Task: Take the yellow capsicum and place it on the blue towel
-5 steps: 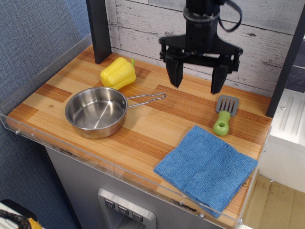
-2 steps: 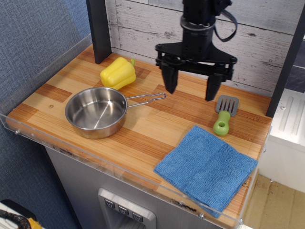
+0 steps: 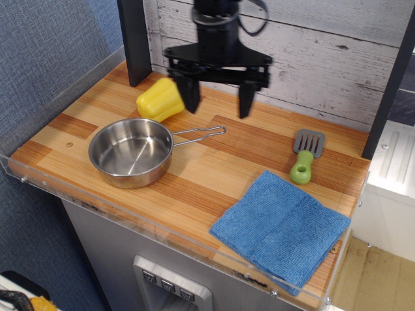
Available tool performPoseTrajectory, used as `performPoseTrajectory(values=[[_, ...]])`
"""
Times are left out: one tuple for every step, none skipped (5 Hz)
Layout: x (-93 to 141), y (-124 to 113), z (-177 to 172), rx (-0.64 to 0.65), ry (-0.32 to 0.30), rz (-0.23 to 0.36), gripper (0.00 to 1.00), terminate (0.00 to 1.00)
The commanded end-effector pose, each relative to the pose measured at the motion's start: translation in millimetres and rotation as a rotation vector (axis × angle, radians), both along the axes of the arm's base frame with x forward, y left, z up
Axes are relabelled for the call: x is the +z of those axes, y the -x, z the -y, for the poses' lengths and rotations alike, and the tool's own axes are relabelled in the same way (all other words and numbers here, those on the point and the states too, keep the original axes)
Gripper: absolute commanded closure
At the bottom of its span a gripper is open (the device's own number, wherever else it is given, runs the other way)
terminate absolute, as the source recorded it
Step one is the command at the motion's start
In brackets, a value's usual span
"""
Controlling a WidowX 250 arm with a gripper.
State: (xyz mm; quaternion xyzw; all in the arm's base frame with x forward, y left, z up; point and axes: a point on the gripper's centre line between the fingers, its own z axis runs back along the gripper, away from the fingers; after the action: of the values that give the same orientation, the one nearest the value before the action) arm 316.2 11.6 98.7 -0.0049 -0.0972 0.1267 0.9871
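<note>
Near the back left of the wooden counter (image 3: pixel 194 175), the yellow pepper (image 3: pixel 159 100) is seen lying free beside the steel pan (image 3: pixel 130 152), while the gripper (image 3: pixel 217 103) is held spread wide and empty just beside it, presumably for grasping, far from the blue towel (image 3: pixel 280 227).

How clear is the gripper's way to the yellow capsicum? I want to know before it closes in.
Probably yes. The gripper hangs open just right of the yellow capsicum, nothing lies between them, and the pan sits in front, apart from it. The dark post behind looks the only tight spot.
</note>
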Motion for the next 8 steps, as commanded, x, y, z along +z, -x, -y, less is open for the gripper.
performPoseTrajectory(values=[[0.5, -19.8, -47.3, 0.006, 0.017, 0.052, 0.0, 0.0], [-5.0, -35.2, -66.3, -0.015, 0.015, 0.07, 0.0, 0.0], [-11.0, -51.0, -78.8, -0.039, 0.024, 0.079, 0.0, 0.0], [-14.2, -61.9, -88.0, -0.067, 0.041, 0.098, 0.0, 0.0], [-19.1, -68.4, -96.4, -0.093, 0.05, 0.096, 0.0, 0.0], [-26.7, -66.2, -97.0, -0.144, 0.056, 0.068, 0.0, 0.0], [-31.8, -59.9, -92.3, -0.212, 0.071, 0.039, 0.0, 0.0], [-36.0, -52.6, -88.8, -0.238, 0.096, 0.016, 0.0, 0.0]])
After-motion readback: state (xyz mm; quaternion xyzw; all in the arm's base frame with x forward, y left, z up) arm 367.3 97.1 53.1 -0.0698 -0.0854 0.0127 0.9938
